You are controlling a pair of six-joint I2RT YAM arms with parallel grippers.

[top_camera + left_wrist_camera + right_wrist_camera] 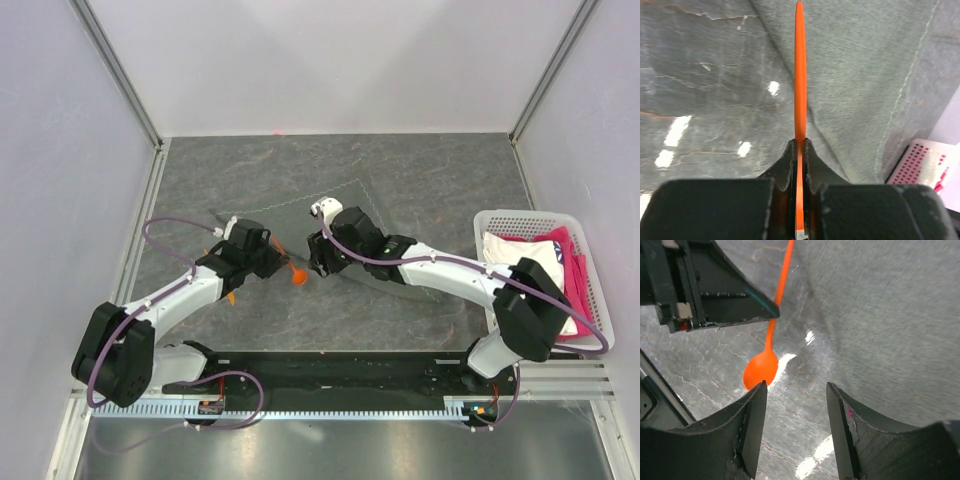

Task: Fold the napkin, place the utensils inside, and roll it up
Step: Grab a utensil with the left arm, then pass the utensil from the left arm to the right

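Grey stone-patterned tabletop (420, 160) fills a white-walled cell. Nearest, a second utensil (232, 296) lies on it, orange and partly hidden beside the left forearm. Just beyond, the left fingers (272, 262) are pressed together on the handle of an orange spoon (800, 75), gripping it edge-on; its bowl sticks out over bare tabletop, just beside the napkin's edge. The right fingers (318, 262) face it from the other side, spread well apart and holding nothing, with the spoon's bowl close to one tip; whether they touch cannot be told. Behind both lies the napkin (295, 222), dark grey with a pale hem, spread on the tabletop's middle. Off to the right, a white basket (525, 215) holds white and pink fabrics.
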